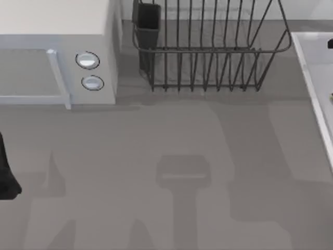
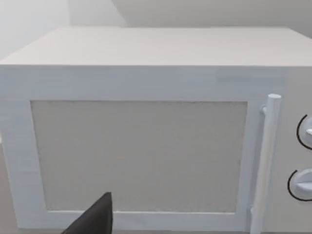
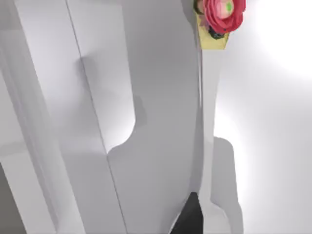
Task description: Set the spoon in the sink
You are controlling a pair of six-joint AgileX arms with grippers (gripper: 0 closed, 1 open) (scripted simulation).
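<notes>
while your left arm (image 1: 8, 177) sits at the tabletop's (image 1: 171, 156) left edge, one dark fingertip (image 2: 95, 219) of it shows just in front of the white microwave's (image 2: 146, 146) door; whether those fingers are open you cannot tell. ahead of your right arm's dark fingertip (image 3: 187, 217) lie the sink's (image 1: 315, 73) pale inner walls and a red flower-shaped object (image 3: 222, 14); that grip is unreadable too. the sink runs along the right edge, the dish rack (image 1: 208, 47) beside it. the spoon can't be made out.
</notes>
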